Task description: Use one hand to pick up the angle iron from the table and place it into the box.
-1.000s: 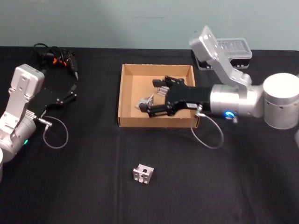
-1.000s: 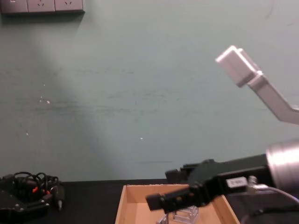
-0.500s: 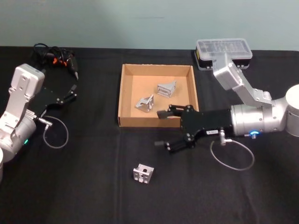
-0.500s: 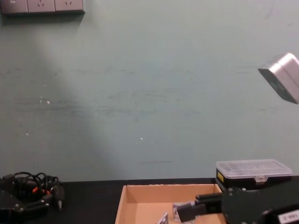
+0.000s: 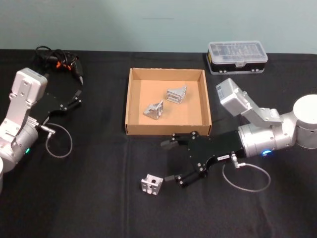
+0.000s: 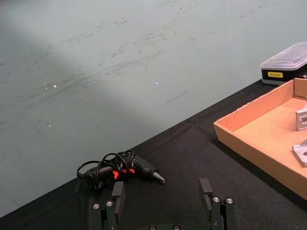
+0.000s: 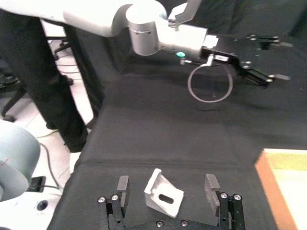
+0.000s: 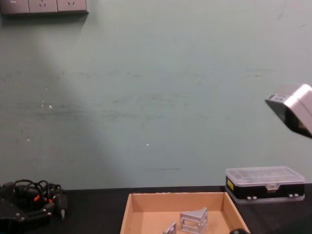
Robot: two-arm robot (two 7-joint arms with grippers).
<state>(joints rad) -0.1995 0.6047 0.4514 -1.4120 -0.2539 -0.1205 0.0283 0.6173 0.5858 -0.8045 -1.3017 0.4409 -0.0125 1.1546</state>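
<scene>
The right gripper [image 5: 171, 162] is spread wide and empty over the surface [image 5: 89, 198]. An angle iron [image 5: 152, 184] lies on the surface just ahead of its fingertips, untouched. Behind the gripper is the box [image 5: 128, 106], with two more irons [image 5: 154, 109] inside. Well off from it, past the box, the left gripper [image 5: 73, 99] sits parked, also spread open.

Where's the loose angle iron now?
Head view: silver metal angle iron lies on the black table, in front of the tan cardboard box, left of the right claw.
</scene>
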